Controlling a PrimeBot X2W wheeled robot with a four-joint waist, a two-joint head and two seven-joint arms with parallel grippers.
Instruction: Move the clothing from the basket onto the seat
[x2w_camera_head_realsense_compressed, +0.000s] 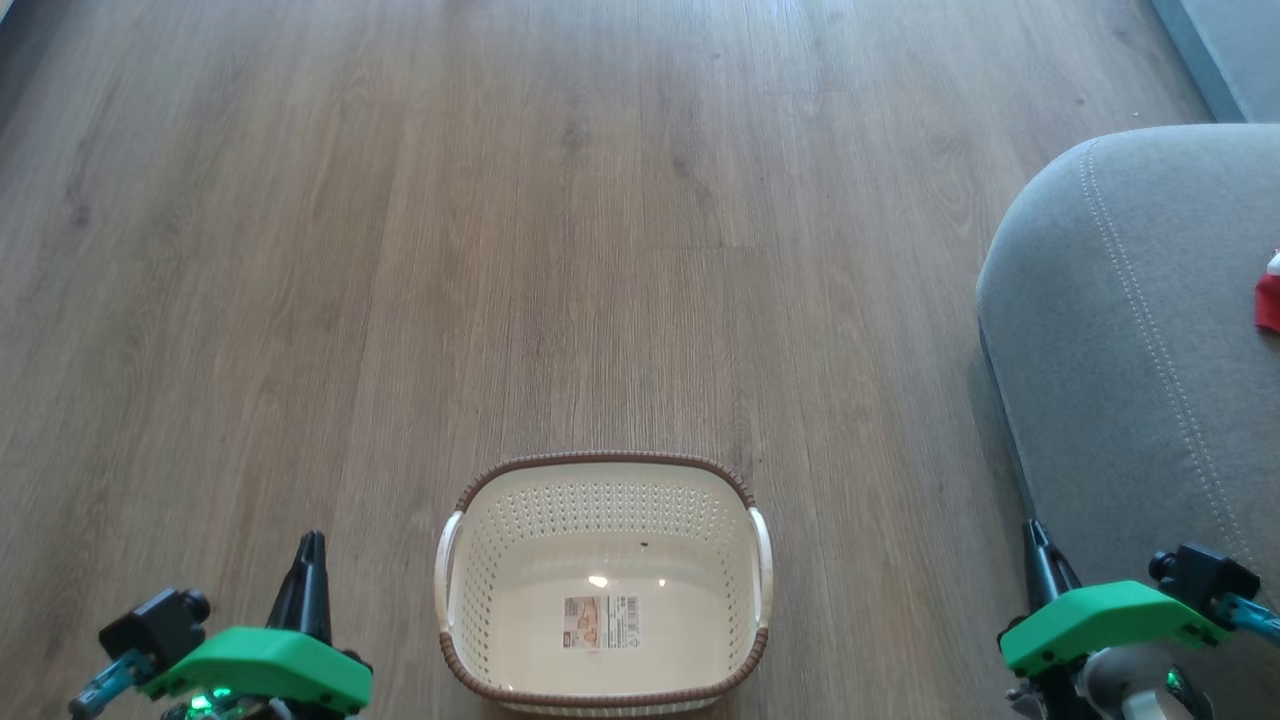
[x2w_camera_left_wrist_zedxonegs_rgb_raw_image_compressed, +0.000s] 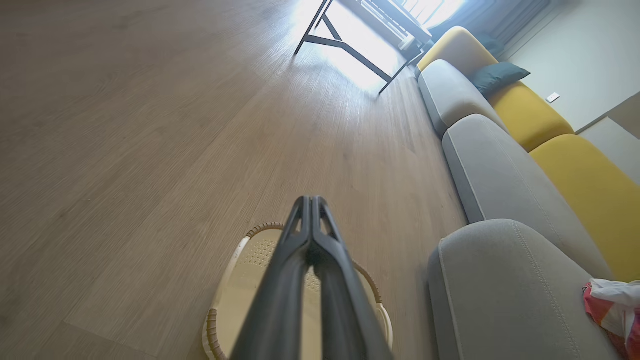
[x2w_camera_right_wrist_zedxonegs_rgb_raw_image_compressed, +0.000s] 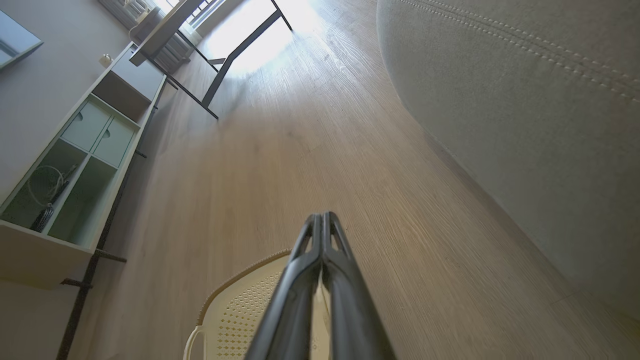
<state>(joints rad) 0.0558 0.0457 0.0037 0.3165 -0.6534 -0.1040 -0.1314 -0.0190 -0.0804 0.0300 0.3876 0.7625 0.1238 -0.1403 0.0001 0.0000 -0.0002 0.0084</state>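
The cream basket (x2w_camera_head_realsense_compressed: 480, 520) with a brown rim stands on the wooden floor at the bottom centre, holding nothing but a label sticker (x2w_camera_head_realsense_compressed: 601, 621) on its bottom. The grey seat (x2w_camera_head_realsense_compressed: 1120, 330) fills the right side. Red and white clothing (x2w_camera_head_realsense_compressed: 1269, 295) lies on it at the right edge, and shows as clothing (x2w_camera_left_wrist_zedxonegs_rgb_raw_image_compressed: 612, 310) in the left wrist view. My left gripper (x2w_camera_head_realsense_compressed: 311, 545) is shut, left of the basket. My right gripper (x2w_camera_head_realsense_compressed: 1034, 532) is shut, between the basket and the seat. Both hold nothing. The wrist views show the basket (x2w_camera_left_wrist_zedxonegs_rgb_raw_image_compressed: 250, 235) (x2w_camera_right_wrist_zedxonegs_rgb_raw_image_compressed: 240, 305) under the shut fingers.
Wooden floor stretches ahead. Further along stand more grey cushions (x2w_camera_left_wrist_zedxonegs_rgb_raw_image_compressed: 495, 170), yellow backrests (x2w_camera_left_wrist_zedxonegs_rgb_raw_image_compressed: 585, 190) and a dark pillow (x2w_camera_left_wrist_zedxonegs_rgb_raw_image_compressed: 496, 76). A black-legged table (x2w_camera_left_wrist_zedxonegs_rgb_raw_image_compressed: 350, 45) stands far off. A shelf unit (x2w_camera_right_wrist_zedxonegs_rgb_raw_image_compressed: 75, 165) lines the wall opposite the seat.
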